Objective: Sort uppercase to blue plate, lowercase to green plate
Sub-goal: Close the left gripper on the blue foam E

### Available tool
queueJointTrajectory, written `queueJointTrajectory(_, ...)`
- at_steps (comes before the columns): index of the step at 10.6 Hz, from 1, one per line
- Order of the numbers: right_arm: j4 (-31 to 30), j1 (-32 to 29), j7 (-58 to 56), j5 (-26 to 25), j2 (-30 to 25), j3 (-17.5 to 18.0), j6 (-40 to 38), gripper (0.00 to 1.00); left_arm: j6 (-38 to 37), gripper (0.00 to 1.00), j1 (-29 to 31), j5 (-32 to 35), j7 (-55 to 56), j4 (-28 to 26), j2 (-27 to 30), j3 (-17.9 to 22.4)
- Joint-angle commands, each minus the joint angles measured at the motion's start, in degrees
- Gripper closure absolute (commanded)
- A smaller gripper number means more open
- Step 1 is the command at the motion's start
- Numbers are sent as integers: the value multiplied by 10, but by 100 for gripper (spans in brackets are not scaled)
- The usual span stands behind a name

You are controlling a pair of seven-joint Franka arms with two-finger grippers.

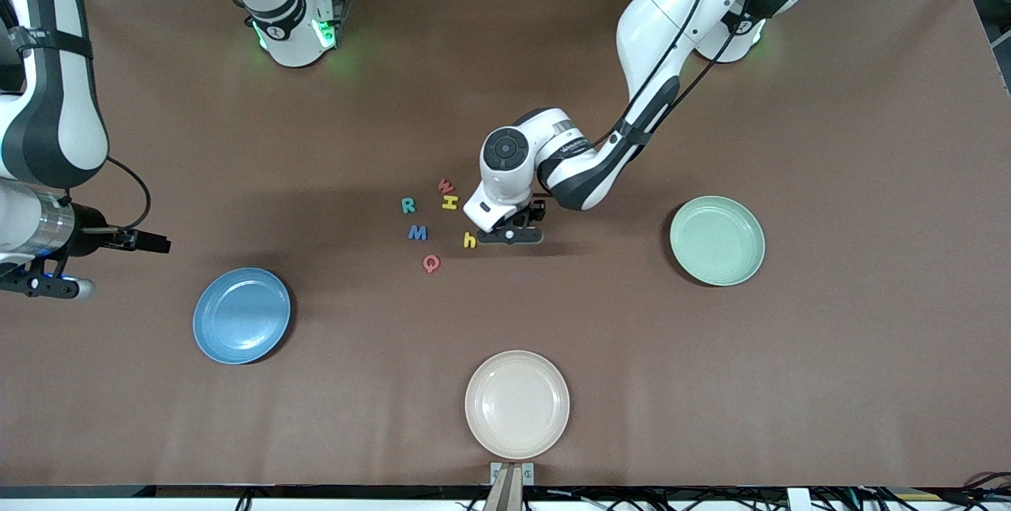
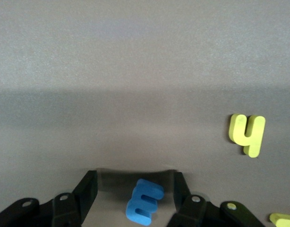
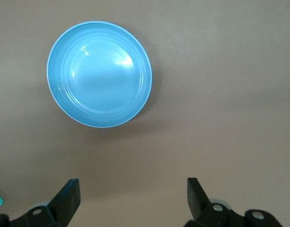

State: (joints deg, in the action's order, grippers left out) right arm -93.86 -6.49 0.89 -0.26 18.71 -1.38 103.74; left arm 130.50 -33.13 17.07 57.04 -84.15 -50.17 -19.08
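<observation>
The left gripper (image 1: 511, 235) is down at the table in the middle of the front view, its 2 fingers (image 2: 87, 189) standing either side of a blue lowercase letter (image 2: 144, 201) with gaps on both sides, not clamped. The yellow h (image 1: 470, 240) lies just beside it. Nearby sit the red w (image 1: 446, 185), yellow H (image 1: 449, 201), teal R (image 1: 408, 205), blue M (image 1: 418, 233) and red Q (image 1: 430, 263). The right gripper (image 3: 133, 198) waits, jaws wide, at the frame's left edge, near the blue plate (image 1: 242, 315). The green plate (image 1: 717, 240) lies at center right, empty.
</observation>
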Motion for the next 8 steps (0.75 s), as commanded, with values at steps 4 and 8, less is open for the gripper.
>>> queueJointTrajectory(4,0,-7,10,-7,-1,7,-3,0,0,36,-6,8,11,9,-7,-3)
queueJointTrajectory(8,0,-7,10,-8,-1,7,-4,0,-3,43,-6,6,11,7,-6,-3)
